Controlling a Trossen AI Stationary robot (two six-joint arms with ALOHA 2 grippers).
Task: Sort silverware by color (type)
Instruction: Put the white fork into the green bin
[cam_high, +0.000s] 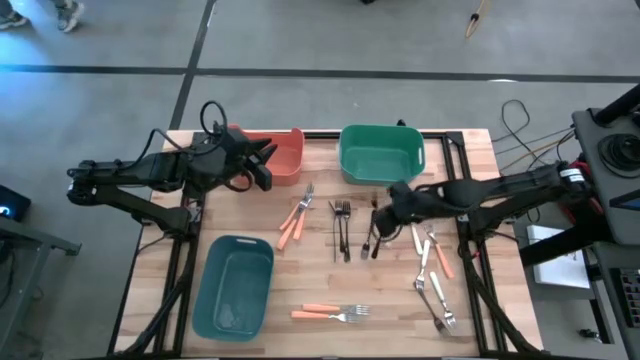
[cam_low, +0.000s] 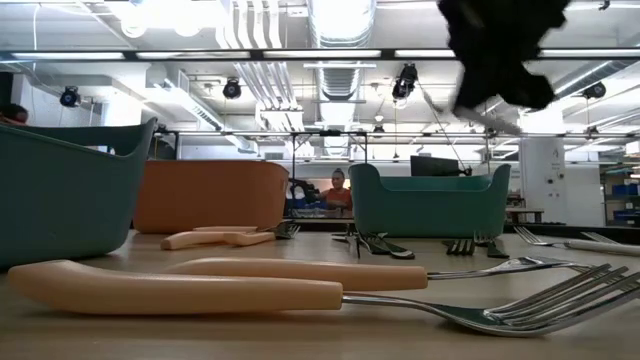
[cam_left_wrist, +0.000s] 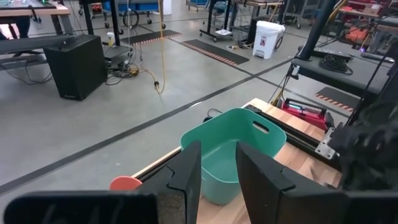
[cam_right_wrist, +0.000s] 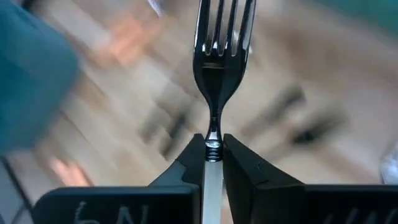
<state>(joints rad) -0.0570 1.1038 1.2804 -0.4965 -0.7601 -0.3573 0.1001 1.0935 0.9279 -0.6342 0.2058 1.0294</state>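
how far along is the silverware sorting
Barely started: the green bin, orange bin and teal bin look empty. The right gripper is shut on a fork; the left gripper waits open. Orange-handled forks, black forks and white-handled pieces remain on the table.

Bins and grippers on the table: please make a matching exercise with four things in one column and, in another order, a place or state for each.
Things:
1. right gripper
2. left gripper
3. orange bin
4. dark teal bin

Places or states:
A. near edge of the table, left side
B. shut on a fork
C. far edge, beside the green bin
D. holding nothing, near the orange bin

Pairs: 1-B, 2-D, 3-C, 4-A
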